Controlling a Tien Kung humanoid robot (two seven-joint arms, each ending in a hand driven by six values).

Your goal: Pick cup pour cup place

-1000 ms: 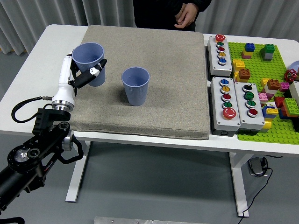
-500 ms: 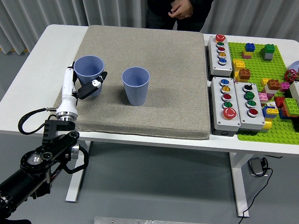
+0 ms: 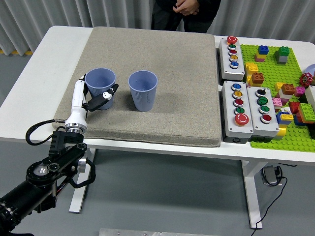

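On a white table [image 3: 34, 64] covered in its middle by a grey-beige felt mat [image 3: 162, 59], the robot's left hand [image 3: 93, 98], white-shelled with black fingers, is closed around the near side of a blue ribbed plastic cup [image 3: 100, 86], one black finger [image 3: 104, 98] wrapped across the cup's front wall. The held cup stands upright at the mat's left part, its open mouth facing up; whether its base touches the mat cannot be told. Just to its right, apart from it, a second blue ribbed plastic cup [image 3: 143, 90] stands upright on the mat, untouched. The black left arm [image 3: 44, 172] rises from the lower left corner, below the table's near edge. To the right of the mat lie three grey button boxes [image 3: 238, 109] with coloured push-buttons, and beyond them a green building-brick baseplate [image 3: 275, 83] scattered with coloured bricks. At the far side of the table stands a person in dark clothing, hands [image 3: 186, 6] held together in front of the body, well clear of the mat.
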